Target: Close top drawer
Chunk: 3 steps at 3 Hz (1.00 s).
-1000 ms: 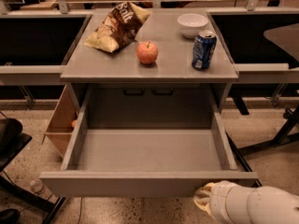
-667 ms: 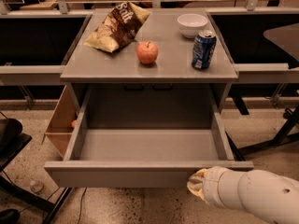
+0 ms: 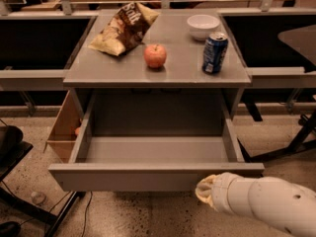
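Observation:
The top drawer (image 3: 128, 180) is a wide grey metal drawer pulled well out of the cabinet toward me. Its inside (image 3: 158, 149) is empty. Its flat front panel runs across the lower part of the view. My gripper (image 3: 205, 191) is the pale tip of the white arm (image 3: 266, 204) that enters from the lower right. It sits against the right part of the drawer's front panel, just below its top edge. The lower drawers are hidden behind the open one.
On the cabinet top (image 3: 177, 73) lie a chip bag (image 3: 123, 28), an apple (image 3: 155, 56), a blue can (image 3: 215, 53) and a white bowl (image 3: 203, 25). A cardboard box (image 3: 63, 130) stands left of the cabinet. A dark chair (image 3: 10, 144) is at the far left, and dark chair legs (image 3: 296, 142) at the right.
The drawer front has moved back toward the cabinet, so less of the drawer sticks out. My arm has moved forward and left with it, staying at the front panel.

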Each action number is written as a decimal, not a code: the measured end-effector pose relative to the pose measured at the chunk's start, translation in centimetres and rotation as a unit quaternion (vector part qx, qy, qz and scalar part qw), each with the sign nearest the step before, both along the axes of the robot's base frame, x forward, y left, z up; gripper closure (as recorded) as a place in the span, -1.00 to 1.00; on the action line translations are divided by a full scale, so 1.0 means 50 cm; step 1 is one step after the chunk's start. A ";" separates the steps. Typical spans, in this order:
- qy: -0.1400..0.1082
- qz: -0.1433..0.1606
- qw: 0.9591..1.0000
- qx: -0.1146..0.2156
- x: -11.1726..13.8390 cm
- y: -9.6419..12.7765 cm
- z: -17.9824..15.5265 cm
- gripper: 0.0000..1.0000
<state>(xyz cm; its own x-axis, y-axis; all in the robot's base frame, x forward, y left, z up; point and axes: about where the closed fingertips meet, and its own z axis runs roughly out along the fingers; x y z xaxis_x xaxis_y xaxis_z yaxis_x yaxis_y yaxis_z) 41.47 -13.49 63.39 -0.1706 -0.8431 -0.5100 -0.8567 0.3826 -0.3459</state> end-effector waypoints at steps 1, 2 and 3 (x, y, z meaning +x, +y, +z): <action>-0.017 0.014 1.000 0.009 0.059 0.017 -0.010 1.00; -0.017 0.014 1.000 0.009 0.059 0.017 -0.010 1.00; -0.032 0.021 0.999 0.022 0.133 0.025 -0.019 1.00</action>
<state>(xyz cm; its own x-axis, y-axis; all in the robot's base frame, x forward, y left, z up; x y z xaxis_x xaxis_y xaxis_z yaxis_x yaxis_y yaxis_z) 48.12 -12.23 62.43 -0.1006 -0.8250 -0.5561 -0.8491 0.3626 -0.3842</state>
